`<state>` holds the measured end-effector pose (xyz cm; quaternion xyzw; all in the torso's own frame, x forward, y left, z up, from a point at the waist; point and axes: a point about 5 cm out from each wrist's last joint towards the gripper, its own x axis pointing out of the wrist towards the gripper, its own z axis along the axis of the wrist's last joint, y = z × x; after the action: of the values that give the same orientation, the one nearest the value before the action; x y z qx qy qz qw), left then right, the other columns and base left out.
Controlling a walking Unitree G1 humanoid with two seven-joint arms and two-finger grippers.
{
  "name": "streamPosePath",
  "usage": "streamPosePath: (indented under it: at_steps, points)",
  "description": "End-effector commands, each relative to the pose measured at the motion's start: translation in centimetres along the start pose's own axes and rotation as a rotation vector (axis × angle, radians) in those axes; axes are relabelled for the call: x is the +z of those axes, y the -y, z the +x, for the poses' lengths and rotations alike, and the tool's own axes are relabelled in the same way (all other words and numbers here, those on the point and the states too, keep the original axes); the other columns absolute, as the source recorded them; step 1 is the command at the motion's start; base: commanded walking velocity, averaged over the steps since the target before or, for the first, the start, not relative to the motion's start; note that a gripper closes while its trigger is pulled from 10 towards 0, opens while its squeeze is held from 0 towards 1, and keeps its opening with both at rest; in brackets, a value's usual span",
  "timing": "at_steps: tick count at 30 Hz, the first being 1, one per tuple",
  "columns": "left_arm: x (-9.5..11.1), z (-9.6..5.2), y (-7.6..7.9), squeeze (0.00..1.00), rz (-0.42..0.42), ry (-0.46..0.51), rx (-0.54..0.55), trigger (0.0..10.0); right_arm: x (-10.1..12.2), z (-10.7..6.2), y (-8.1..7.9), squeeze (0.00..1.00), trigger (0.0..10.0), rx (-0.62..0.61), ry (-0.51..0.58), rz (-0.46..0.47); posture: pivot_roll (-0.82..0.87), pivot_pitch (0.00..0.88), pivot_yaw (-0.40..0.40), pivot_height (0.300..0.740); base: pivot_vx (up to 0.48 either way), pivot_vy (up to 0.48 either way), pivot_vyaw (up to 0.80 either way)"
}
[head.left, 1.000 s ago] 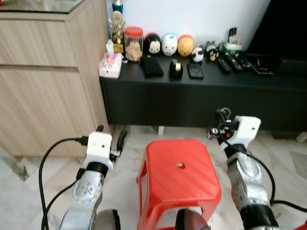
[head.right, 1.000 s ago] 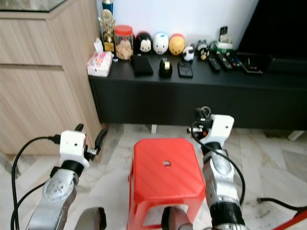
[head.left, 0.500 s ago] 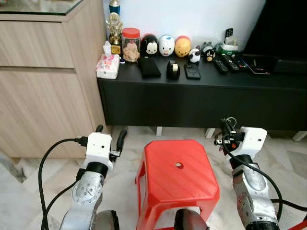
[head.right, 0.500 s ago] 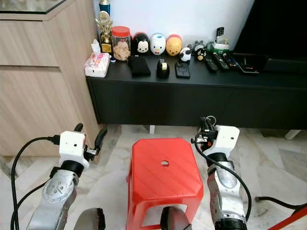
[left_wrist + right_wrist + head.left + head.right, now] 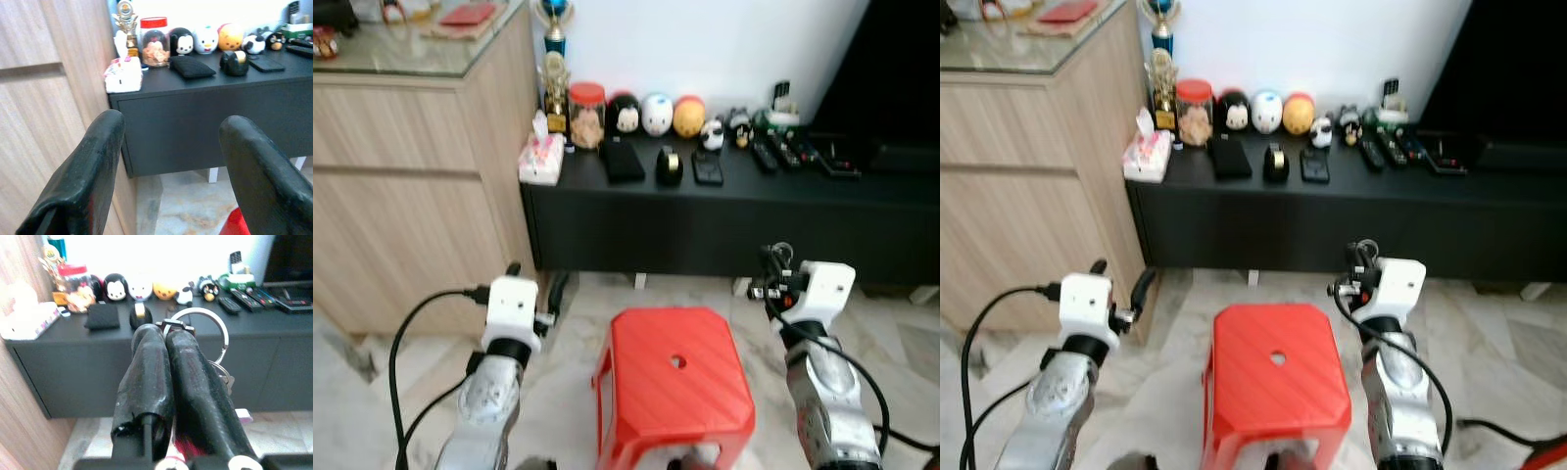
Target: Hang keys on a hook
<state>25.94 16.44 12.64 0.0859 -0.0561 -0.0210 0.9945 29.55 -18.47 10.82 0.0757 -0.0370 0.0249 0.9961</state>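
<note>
Red plastic stool with a centre hole sits bottom centre on the marble floor, between both arms. Left claw lower left, released, fingers spread wide, nothing in it. Right claw lower right, clenched on the silver key ring with keys; ring pokes out past the tips. Behind: black low tabletop across frame centre carrying a red-lidded jar, round character figurines, remotes. Light wood cabinet upper left.
</note>
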Motion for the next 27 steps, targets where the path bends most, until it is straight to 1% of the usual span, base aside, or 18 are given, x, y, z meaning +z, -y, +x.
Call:
streamPosePath:
  at_steps: [1,2,6,11,12,16,20,23,27]
  points:
    - [0.1,-0.2,-0.1,0.0,-0.014,0.007,0.008,10.0,0.8,0.0,0.2,0.0,10.0,-0.003,0.025,-0.001,0.03,0.0,-0.122,0.728,0.0,0.0,0.0]
    - [-0.2,-0.4,-0.1,0.0,-0.03,0.004,0.003,10.0,0.8,0.0,0.3,0.0,10.0,-0.011,0.028,0.016,0.03,0.0,-0.122,0.728,0.0,0.0,0.0]
    - [-0.7,-0.7,0.0,0.0,-0.047,-0.004,0.006,10.0,1.0,-0.1,0.5,0.0,10.0,-0.016,0.032,0.023,0.02,0.0,-0.123,0.728,0.0,0.0,0.0]
    - [-0.8,-0.9,0.1,0.0,-0.055,-0.006,0.005,10.0,1.1,-0.1,0.5,0.0,10.0,-0.024,0.035,0.033,0.02,0.0,-0.126,0.728,0.0,0.0,0.0]
    - [-0.9,-1.0,0.2,0.0,-0.061,-0.008,-0.002,10.0,1.2,-0.1,0.6,0.0,10.0,-0.029,0.039,0.044,0.02,0.0,-0.126,0.728,-0.274,0.0,0.0]
    - [-0.9,-1.1,0.2,0.0,-0.068,-0.005,-0.006,10.0,1.3,-0.2,0.7,0.0,10.0,-0.025,0.041,0.036,0.02,0.0,-0.129,0.74,-0.356,0.0,0.0]
    - [-0.9,-1.2,0.2,0.0,-0.067,-0.002,-0.005,10.0,1.3,-0.1,0.6,0.0,10.0,-0.024,0.04,0.033,0.02,0.0,-0.13,0.74,-0.353,0.0,0.0]
    - [-1.1,-1.3,0.2,0.0,-0.06,-0.013,0.0,10.0,1.1,-0.2,0.6,0.0,10.0,-0.025,0.03,0.043,0.02,0.0,-0.13,0.74,0.0,0.0,0.0]
    - [-1.3,-1.4,0.3,0.0,-0.068,-0.019,-0.007,10.0,0.2,-0.7,1.4,0.0,10.0,-0.065,-0.004,0.045,0.02,0.0,-0.129,0.74,0.0,0.0,0.0]
